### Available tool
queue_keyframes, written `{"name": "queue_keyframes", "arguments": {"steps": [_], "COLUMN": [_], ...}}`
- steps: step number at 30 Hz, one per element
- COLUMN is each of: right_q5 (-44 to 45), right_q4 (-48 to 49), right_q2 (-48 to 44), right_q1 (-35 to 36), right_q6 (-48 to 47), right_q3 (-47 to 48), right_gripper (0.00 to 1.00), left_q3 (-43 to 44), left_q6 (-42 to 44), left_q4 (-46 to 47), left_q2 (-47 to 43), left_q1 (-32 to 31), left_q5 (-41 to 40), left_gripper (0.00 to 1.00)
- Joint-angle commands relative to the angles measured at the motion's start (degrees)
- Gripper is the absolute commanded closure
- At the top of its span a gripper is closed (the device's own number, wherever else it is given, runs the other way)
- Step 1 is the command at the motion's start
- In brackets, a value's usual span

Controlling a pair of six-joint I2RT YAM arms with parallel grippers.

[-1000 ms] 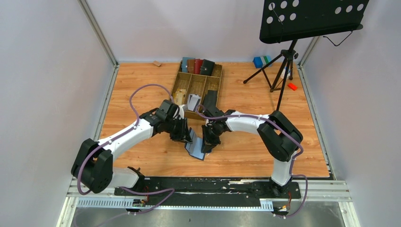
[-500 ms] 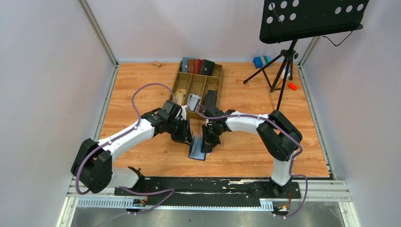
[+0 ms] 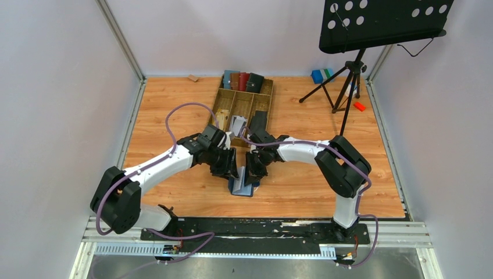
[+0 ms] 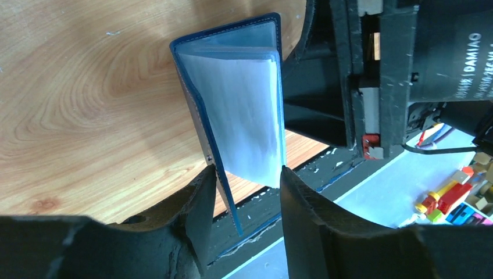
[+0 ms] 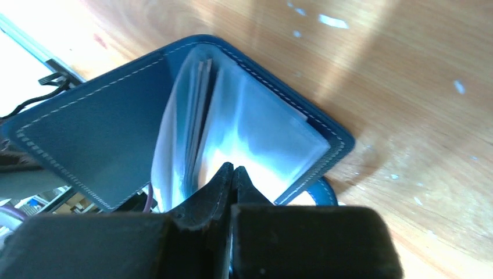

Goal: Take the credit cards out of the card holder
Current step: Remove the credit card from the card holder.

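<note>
The navy-blue card holder [image 3: 240, 185] stands half open on the wooden table between both grippers. My left gripper [image 3: 231, 171] is opening around one blue cover and the stack of clear sleeves [image 4: 244, 110] between its fingers [image 4: 200, 197]. My right gripper [image 3: 251, 174] is shut, its fingertips [image 5: 233, 170] pinched on a clear sleeve [image 5: 256, 139] inside the open holder [image 5: 87, 133]. Thin pale edges [image 5: 200, 87] show among the sleeves; I cannot tell whether they are cards. White credit cards [image 3: 237, 125] and tan ones [image 3: 221, 119] lie in the tray.
A wooden divided tray [image 3: 224, 97] sits behind the grippers, with teal, brown, red and black holders [image 3: 243, 81] at its far end and a black holder [image 3: 258, 122] at its near right. A music stand tripod [image 3: 347, 78], coloured blocks [image 3: 320, 75] and a red piece [image 3: 359, 106] stand at the back right.
The holder still stands half open on the table. The left gripper has opened wider; the right has stayed shut.
</note>
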Motion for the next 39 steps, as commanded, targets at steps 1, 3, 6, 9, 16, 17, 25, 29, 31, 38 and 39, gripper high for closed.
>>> {"name": "queue_keyframes", "arguments": {"steps": [1, 3, 6, 9, 16, 17, 25, 29, 31, 38, 39], "right_q5": [-3.44, -4.02, -4.43, -5.50, -6.11, -5.92, 1.53, 1.18, 0.88, 5.17, 5.31], "right_q4": [6.87, 8.01, 8.43, 9.49, 10.27, 10.25, -0.67, 0.36, 1.16, -6.09, -6.44], "right_q2": [-3.26, -3.76, -3.71, -3.30, -2.45, -2.43, -1.08, -1.08, -1.19, -1.62, -1.97], "right_q1": [0.31, 0.32, 0.36, 0.40, 0.58, 0.54, 0.49, 0.48, 0.47, 0.18, 0.03], "right_q6": [1.64, 1.81, 1.93, 2.50, 2.88, 2.99, -0.21, 0.41, 0.81, -2.93, -3.13], "right_q3": [0.25, 0.54, 0.91, 0.54, 0.60, 0.48, 3.09, 2.04, 1.90, 3.86, 3.56], "right_gripper": [1.00, 1.00, 1.00, 1.00, 1.00, 1.00, 1.00, 1.00, 1.00, 1.00, 1.00], "left_q3": [1.11, 0.88, 0.36, -0.09, 0.09, 0.12, 0.87, 1.05, 0.79, 1.27, 1.19], "left_q6": [0.50, 0.15, -0.42, -0.42, 0.61, 0.72, 2.15, 3.35, 3.54, 4.92, 4.97], "left_q4": [0.11, 0.79, 1.91, 1.90, -1.34, -1.41, -2.30, -2.95, -2.81, -4.10, -4.15], "left_q2": [0.44, 0.22, -0.17, 0.34, 1.11, 1.34, 2.21, 3.54, 3.92, 4.22, 4.37], "left_q1": [-0.29, -0.33, -0.31, -0.29, -0.28, -0.34, -0.33, -0.28, -0.31, -0.34, -0.32], "left_q5": [0.04, 0.90, 1.80, 2.09, -0.77, -0.70, -1.02, -1.09, -0.75, -1.60, -1.48], "left_gripper": [0.46, 0.42, 0.40, 0.40, 0.54, 0.56, 0.65, 0.68, 0.69, 0.72, 0.72]}}
